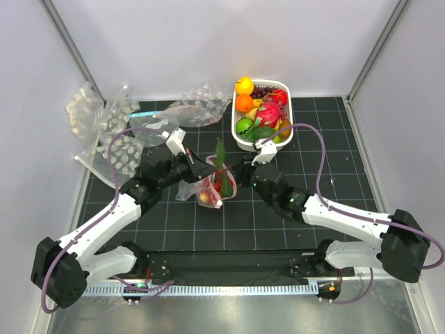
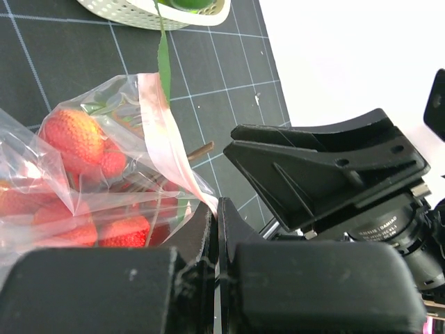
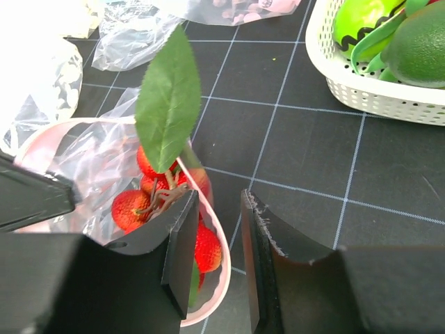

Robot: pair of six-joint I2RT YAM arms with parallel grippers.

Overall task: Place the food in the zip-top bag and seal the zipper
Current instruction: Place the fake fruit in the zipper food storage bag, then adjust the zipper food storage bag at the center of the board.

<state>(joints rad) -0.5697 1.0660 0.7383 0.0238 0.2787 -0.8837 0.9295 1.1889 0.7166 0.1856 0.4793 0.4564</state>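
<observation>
The zip-top bag (image 1: 208,191) lies mid-table with its mouth open, and its pinkish zipper (image 3: 224,245) curves round as a loop. A bunch of red strawberries (image 3: 129,209) sits inside, its green leaf (image 3: 167,97) sticking up out of the mouth. My left gripper (image 2: 217,209) is shut on the bag's pink edge (image 2: 161,132) at the left side of the bag. My right gripper (image 3: 217,202) is open and is held in the air close to the bag's mouth. The pink dragon fruit (image 1: 270,113) lies in the basket.
A white basket (image 1: 234,122) of toy fruit stands behind the bag, close to my right wrist. Spare clear bags (image 1: 104,129) lie piled at the back left, another crumpled one (image 1: 201,101) next to the basket. White walls enclose the black gridded mat (image 1: 348,160).
</observation>
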